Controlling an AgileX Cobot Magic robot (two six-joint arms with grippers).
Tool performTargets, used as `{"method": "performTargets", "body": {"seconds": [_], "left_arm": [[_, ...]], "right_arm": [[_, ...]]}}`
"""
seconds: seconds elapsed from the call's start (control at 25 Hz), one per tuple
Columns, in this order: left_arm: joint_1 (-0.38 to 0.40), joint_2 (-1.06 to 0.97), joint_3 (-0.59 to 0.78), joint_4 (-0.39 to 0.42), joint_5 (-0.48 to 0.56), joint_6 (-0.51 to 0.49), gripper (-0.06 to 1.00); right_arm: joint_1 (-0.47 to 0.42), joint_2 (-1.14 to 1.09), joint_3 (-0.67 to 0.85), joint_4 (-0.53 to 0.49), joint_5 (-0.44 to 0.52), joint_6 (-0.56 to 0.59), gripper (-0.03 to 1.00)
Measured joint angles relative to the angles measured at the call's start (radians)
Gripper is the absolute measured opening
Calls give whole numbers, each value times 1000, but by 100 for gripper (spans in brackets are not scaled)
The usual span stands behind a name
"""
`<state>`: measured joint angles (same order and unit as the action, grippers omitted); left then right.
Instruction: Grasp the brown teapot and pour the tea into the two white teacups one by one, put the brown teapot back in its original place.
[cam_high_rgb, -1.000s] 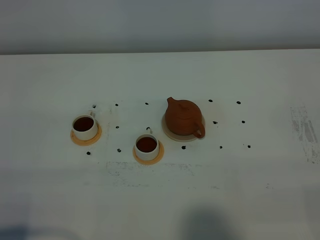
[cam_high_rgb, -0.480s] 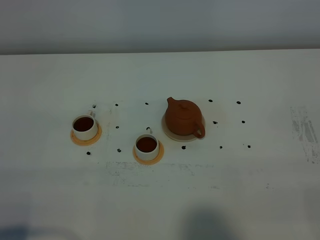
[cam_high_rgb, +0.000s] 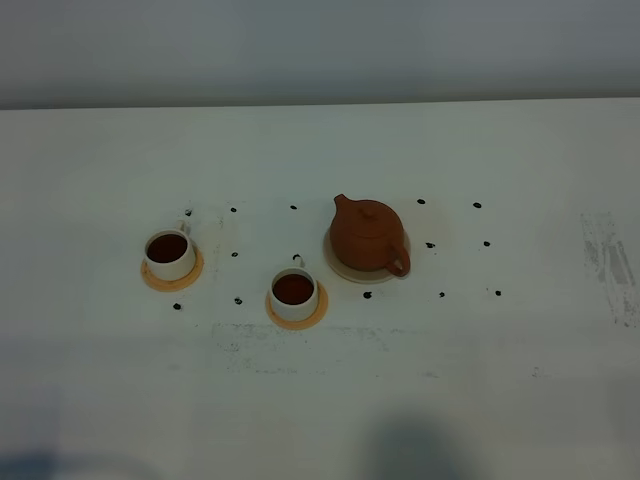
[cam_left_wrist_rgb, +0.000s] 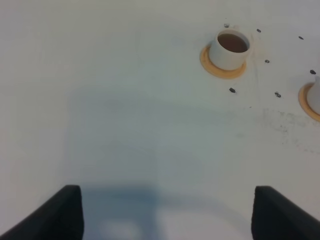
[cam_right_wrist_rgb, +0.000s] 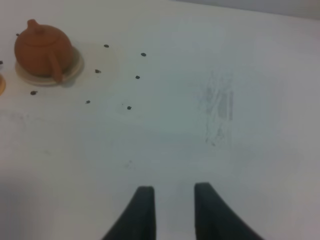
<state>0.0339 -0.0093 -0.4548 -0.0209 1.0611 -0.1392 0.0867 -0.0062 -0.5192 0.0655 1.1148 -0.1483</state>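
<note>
Teapot (cam_high_rgb: 368, 236) first: the brown teapot sits upright on its cream-white saucer (cam_high_rgb: 337, 267), right of centre on the white worktop (cam_high_rgb: 500, 380), lid on, spout aimed up-left in the high view and loop handle down-right. Over on the left, the first white teacup (cam_high_rgb: 169, 254) rests on an orange-tan coaster (cam_high_rgb: 193, 276) with dark tea inside. Nearer the teapot, the second white teacup (cam_high_rgb: 294, 294) stands on its own coaster (cam_high_rgb: 318, 316), dark tea inside too. Small dark dots (cam_high_rgb: 477, 205) are scattered around the pieces, and grey scuff marks (cam_high_rgb: 608, 262) streak the far right of the worktop. Neither arm shows from the high camera. From the wrist views, the left gripper (cam_left_wrist_rgb: 167, 212) hovers over bare worktop with its jaws spread wide and nothing between them. The right gripper (cam_right_wrist_rgb: 174, 212) has its jaws drawn fairly close with a narrow gap, holding nothing, well apart from the teapot.
</note>
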Motion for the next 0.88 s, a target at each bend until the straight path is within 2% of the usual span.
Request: {"method": "performTargets", "body": {"seconds": [0.88], "left_arm": [[0, 0, 0, 0, 0, 0, 68]], "right_arm": [[-1, 0, 0, 0, 0, 0, 20]]}}
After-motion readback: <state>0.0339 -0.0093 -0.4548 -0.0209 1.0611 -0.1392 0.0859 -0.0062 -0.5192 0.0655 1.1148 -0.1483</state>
